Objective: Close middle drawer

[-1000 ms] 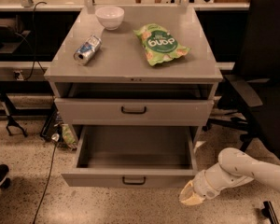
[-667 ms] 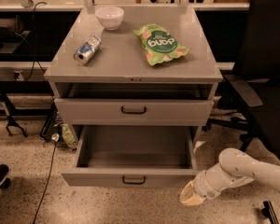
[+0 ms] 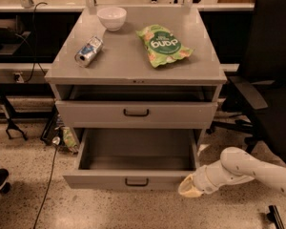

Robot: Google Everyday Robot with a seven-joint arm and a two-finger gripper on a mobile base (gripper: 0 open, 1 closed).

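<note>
Small shift since earlier frames: gripper (image 3: pixel 189 187) a touch further in, now at right end of middle drawer (image 3: pixel 102 180) front. Middle drawer slightly further in; no change to cabinet, top drawer or items on top.

Grey metal cabinet (image 3: pixel 133 68) seen from above and in front, on speckled floor (image 3: pixel 109 211). On top: white bowl (image 3: pixel 112 17) at back, crushed can (image 3: pixel 89 51) lying on its side towards view's left, green snack bag (image 3: pixel 163 45) towards view's right. Black office chair (image 3: pixel 271 80) beside cabinet at view's right.

Top drawer (image 3: pixel 95 113) ajar by a narrow gap, not part of the task. Below it, middle drawer pulled far out, deep tray open to view and w/ nothing visible inside, small black handle (image 3: pixel 137 182) at centre of its low front. No third drawer in view.

White robot arm (image 3: pixel 248 168) reaching in low from view's right, cream-coloured gripper tip against lower right corner of drawer front as seen from here; actual contact likely. Nothing visibly held; how far open: cannot tell.

Progress, as a judgement: approach approx. done, closing itself just begun. Drawer still at what looks like near full extension, so most of push remaining. Likely next: steady press on front, straight back into cabinet. Possible snag: off-centre contact near the corner, w/ risk of drawer skewing or the gripper slipping off the edge.
</note>
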